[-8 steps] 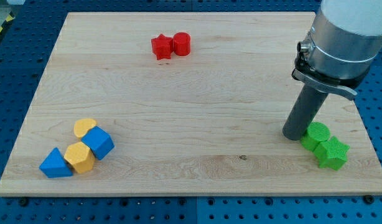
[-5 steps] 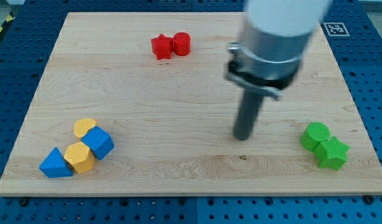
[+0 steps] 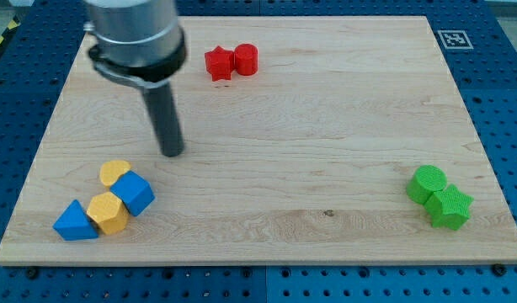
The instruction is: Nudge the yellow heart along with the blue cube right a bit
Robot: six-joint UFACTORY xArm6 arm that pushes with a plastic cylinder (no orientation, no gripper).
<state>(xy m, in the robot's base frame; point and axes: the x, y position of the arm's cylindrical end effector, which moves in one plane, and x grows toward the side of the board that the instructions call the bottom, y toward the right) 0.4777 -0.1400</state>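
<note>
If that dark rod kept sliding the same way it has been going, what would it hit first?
My tip has been sweeping toward the view's left. Straight on, the bare board looks free to its edge. The yellow heart and blue cube sit lower, likely just missed, though depth is hard to judge.

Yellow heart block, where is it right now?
The yellow heart block sits near the view's bottom left, touching the blue cube, with my tip up to its right.

Red star [image 3: 217, 63] touching red cylinder [image 3: 247, 59] — green pair bottom right.
</note>
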